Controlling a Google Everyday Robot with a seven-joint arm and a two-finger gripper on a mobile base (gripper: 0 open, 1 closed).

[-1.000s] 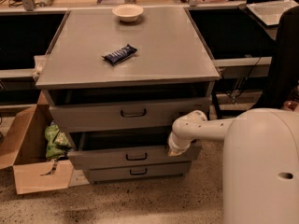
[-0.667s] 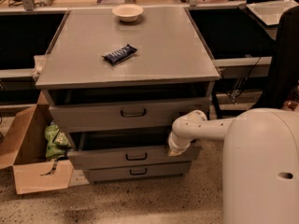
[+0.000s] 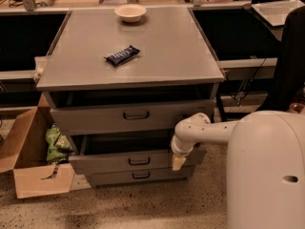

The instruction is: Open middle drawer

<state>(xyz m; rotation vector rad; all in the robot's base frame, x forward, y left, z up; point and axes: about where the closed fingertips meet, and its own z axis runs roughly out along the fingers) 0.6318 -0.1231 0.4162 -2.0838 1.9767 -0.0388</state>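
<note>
The grey cabinet (image 3: pixel 128 46) has three drawers in its front. The middle drawer (image 3: pixel 100 163), with a small dark loop handle (image 3: pixel 139 161), stands pulled out a little, with a dark gap above its front. The taller top drawer (image 3: pixel 95 118) also stands slightly out from the frame. The lowest drawer (image 3: pixel 109 178) sits under it, further in. My white arm reaches from the right, and my gripper (image 3: pixel 178 162) hangs down in front of the right end of the middle drawer's front, well right of the handle.
A dark snack bar (image 3: pixel 122 55) and a white bowl (image 3: pixel 130 12) lie on the cabinet top. An open cardboard box (image 3: pixel 28 175) with a green bag (image 3: pixel 57 144) stands on the floor at the left. My white body (image 3: pixel 267 175) fills the lower right.
</note>
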